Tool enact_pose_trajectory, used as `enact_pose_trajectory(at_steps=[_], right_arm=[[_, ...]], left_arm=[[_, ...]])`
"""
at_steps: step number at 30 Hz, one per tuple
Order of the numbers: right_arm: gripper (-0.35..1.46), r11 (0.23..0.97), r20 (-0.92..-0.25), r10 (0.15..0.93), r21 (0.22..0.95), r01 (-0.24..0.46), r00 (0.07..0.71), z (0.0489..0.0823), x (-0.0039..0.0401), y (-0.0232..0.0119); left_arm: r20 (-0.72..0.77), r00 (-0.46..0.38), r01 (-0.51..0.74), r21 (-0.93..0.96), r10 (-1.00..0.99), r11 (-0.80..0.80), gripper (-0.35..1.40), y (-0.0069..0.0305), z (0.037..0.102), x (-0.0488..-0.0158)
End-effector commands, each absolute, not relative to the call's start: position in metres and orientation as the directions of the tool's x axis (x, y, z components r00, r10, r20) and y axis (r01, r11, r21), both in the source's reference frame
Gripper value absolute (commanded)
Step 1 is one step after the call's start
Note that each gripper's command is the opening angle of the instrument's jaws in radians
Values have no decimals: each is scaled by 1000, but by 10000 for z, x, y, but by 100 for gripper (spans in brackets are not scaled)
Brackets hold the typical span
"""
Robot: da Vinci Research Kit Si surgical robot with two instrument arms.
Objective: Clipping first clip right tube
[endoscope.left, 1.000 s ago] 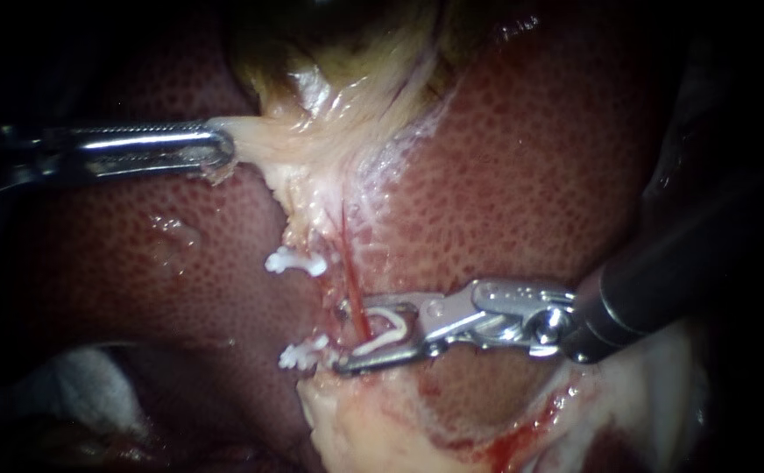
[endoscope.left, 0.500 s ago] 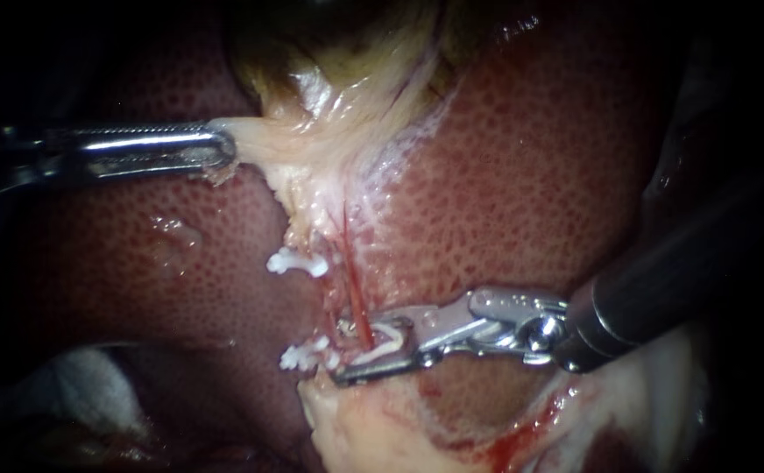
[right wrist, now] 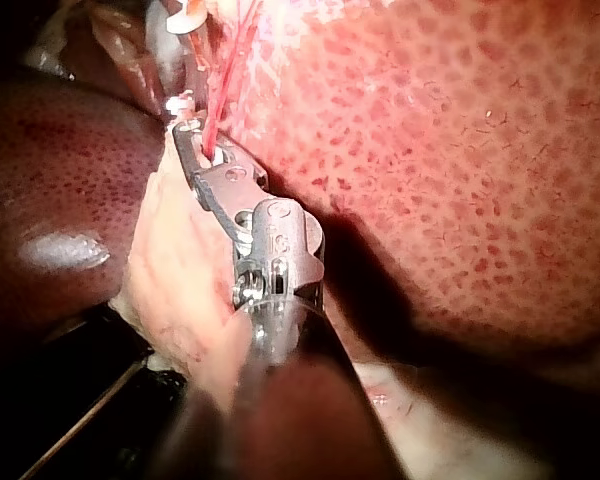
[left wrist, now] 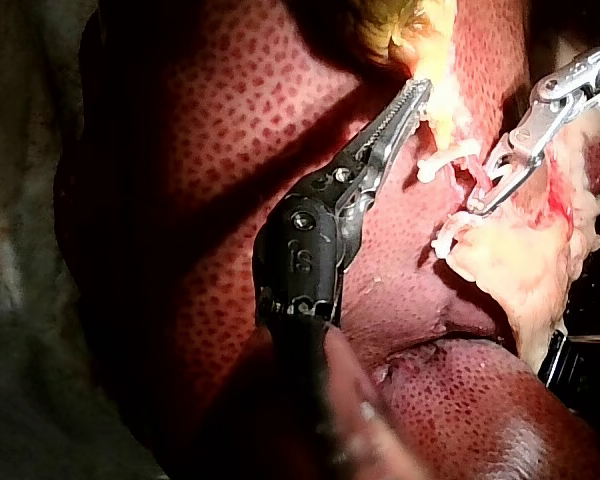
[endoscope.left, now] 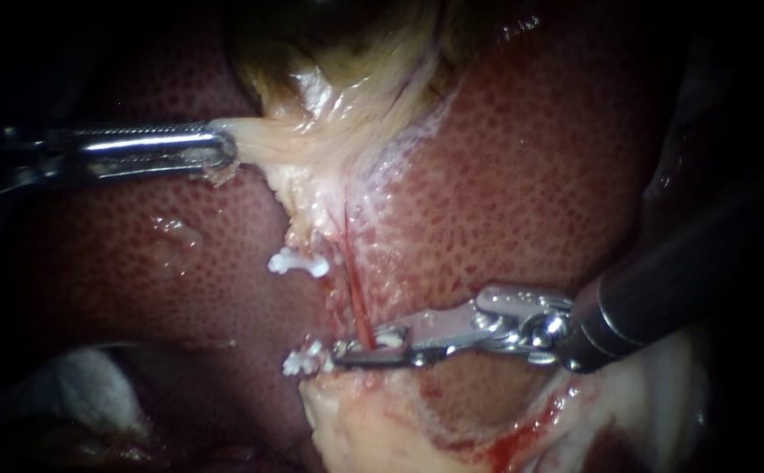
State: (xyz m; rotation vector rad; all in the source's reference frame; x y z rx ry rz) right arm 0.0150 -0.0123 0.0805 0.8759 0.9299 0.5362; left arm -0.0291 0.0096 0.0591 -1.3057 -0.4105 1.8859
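A thin red tube [endoscope.left: 355, 289], the right tube, runs down between pale strands over the liver [endoscope.left: 522, 175]. My right instrument [endoscope.left: 366, 354] comes in from the right, and its jaws are shut on a white clip [endoscope.left: 389, 336] squeezed across this tube's lower end. The right wrist view shows the same jaws [right wrist: 192, 140] closed around the red tube [right wrist: 223, 100]. My left instrument [endoscope.left: 222, 151] is shut on pale tissue at the gallbladder's [endoscope.left: 338, 79] lower edge and holds it toward the left. In the left wrist view its jaws [left wrist: 416, 96] lie together on that tissue.
Two white clips [endoscope.left: 296, 261] [endoscope.left: 305, 357] sit on the pale left tube beside the red one. Pale fatty tissue [endoscope.left: 373, 429] with some blood lies just below my right instrument's jaws. White gauze [endoscope.left: 75, 385] shows at the lower left.
My right instrument's jaws have closed, pressing the open white clip flat across the red tube. The left instrument has held still.
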Motion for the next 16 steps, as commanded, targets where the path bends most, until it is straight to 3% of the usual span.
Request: enact_pose_trajectory(at_steps=[1, 16], right_arm=[[-35, 553, -461, 725, 832, -34, 511, 806, 149, -122], [-35, 537, -445, 733, 843, -36, 514, 806, 149, -123]], left_arm=[[-638, -158, -420, -647, 754, -636, -35, 96, 591, -291], [-638, -159, -418, -648, 754, -637, -35, 96, 591, -292]])
